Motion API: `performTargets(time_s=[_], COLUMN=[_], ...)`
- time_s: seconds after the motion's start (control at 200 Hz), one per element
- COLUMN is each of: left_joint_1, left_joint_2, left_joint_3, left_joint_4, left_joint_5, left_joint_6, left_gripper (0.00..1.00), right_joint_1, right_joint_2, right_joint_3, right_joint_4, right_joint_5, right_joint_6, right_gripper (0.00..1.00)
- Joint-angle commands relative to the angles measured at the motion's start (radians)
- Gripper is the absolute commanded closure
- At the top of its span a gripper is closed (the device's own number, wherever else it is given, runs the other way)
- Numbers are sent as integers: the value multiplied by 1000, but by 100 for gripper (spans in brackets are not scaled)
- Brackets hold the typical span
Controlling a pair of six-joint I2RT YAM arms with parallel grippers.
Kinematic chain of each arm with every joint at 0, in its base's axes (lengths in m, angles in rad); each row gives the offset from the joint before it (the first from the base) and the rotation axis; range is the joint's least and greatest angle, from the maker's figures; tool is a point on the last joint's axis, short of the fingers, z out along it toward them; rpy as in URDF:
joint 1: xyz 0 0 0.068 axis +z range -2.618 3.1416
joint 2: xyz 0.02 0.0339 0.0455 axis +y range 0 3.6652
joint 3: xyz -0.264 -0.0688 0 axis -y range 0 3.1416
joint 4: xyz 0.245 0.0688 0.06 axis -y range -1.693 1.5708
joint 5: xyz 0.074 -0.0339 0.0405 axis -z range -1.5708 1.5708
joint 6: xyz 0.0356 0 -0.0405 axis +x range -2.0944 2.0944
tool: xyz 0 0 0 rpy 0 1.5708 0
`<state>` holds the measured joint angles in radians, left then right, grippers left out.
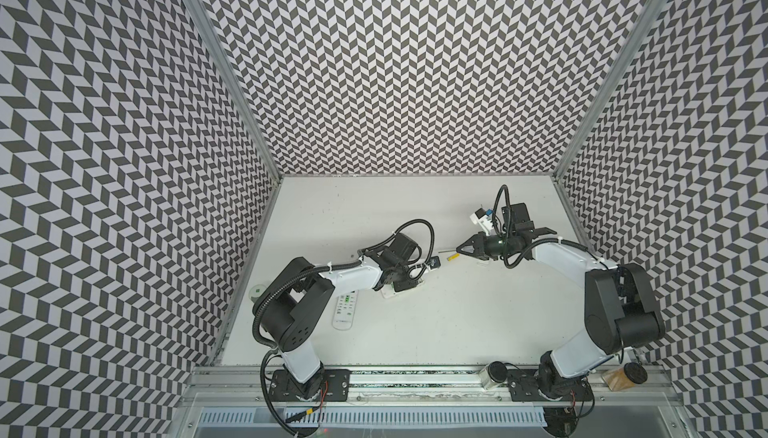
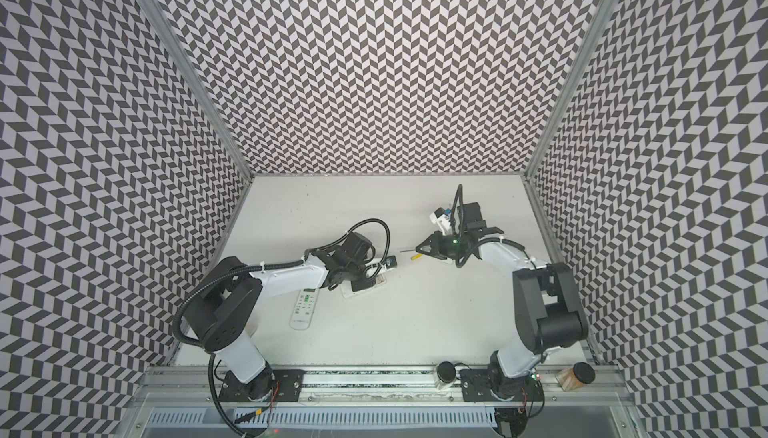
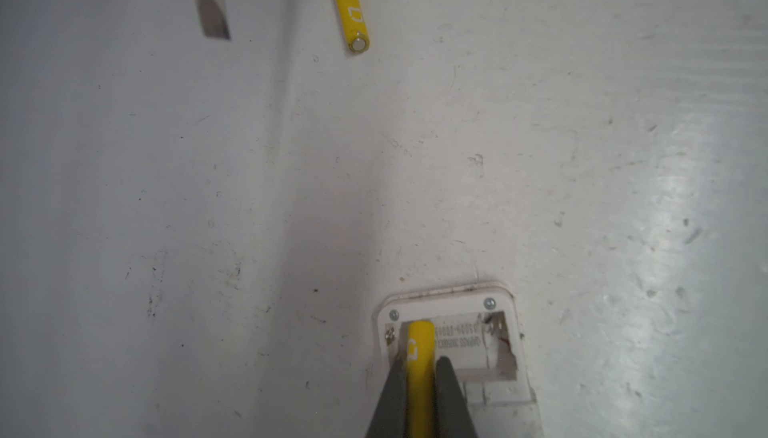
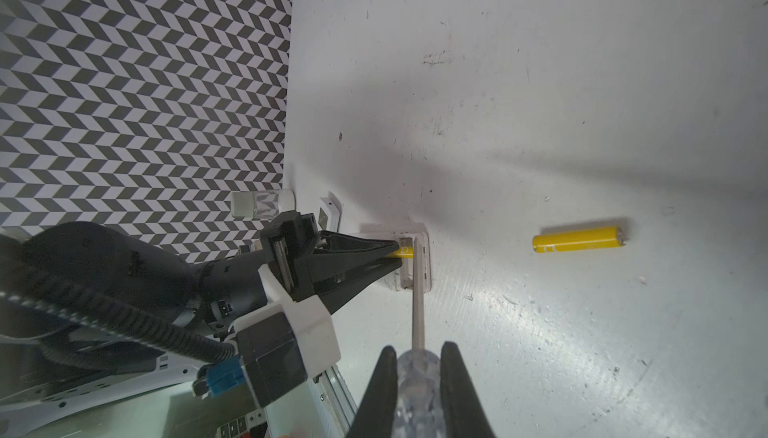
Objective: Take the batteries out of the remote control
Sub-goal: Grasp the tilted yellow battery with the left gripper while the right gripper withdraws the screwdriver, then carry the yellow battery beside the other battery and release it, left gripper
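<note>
Yellow battery (image 3: 419, 336) pinched in the left gripper (image 3: 420, 363), dark jaws pressed tight against both its sides, far end at the end wall of the open compartment in the white remote (image 3: 498, 303). Seated or slightly tilted up: hard to tell. Remote face down on the table (image 3: 540, 145), printed lettering showing on the floor of the neighbouring slot. In both top views, that remote (image 1: 390, 293) just left of mid-frame in the lower half, mostly hidden under the left wrist.

Loose battery (image 4: 579, 239), also yellow, flat on the table and well apart from the remote; in both top views near mid-frame (image 1: 452, 255), just below the tip of the right gripper (image 1: 458, 249).

Right gripper clamped on the clear handle of a screwdriver (image 4: 417, 319), shaft aimed toward the left gripper, flat tip near the loose battery and apart from the remote.

Second remote (image 1: 345, 311), buttons up, at lower left of the table, partly under the left arm.
</note>
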<state>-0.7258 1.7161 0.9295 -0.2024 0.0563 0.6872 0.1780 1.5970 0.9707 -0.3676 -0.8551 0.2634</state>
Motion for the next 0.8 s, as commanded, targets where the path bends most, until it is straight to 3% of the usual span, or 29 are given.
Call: performTargets(time_s=[0.0, 0.09, 0.406, 0.576, 0.791], left_joint_1=[14, 16, 11, -5, -26], left_joint_2=[-3, -11, -27, -11, 43], left_joint_3=[-12, 39, 219, 248, 209], left_joint_4=[-46, -92, -233, -106, 192], left_joint_5=[-39, -23, 103, 163, 174], left_joint_6=[7, -5, -15, -11, -123], left_gripper=[94, 100, 100, 100, 100], right_joint_1=[-22, -36, -78, -89, -92], right_joint_2=[-46, -73, -148, -188, -265], right_joint_3=[5, -5, -47, -76, -123], right_joint_4=[9, 18, 47, 77, 116], right_joint_5=[16, 21, 81, 95, 166], right_joint_6=[3, 11, 9, 33, 58], right_gripper=[100, 100, 100, 100, 100])
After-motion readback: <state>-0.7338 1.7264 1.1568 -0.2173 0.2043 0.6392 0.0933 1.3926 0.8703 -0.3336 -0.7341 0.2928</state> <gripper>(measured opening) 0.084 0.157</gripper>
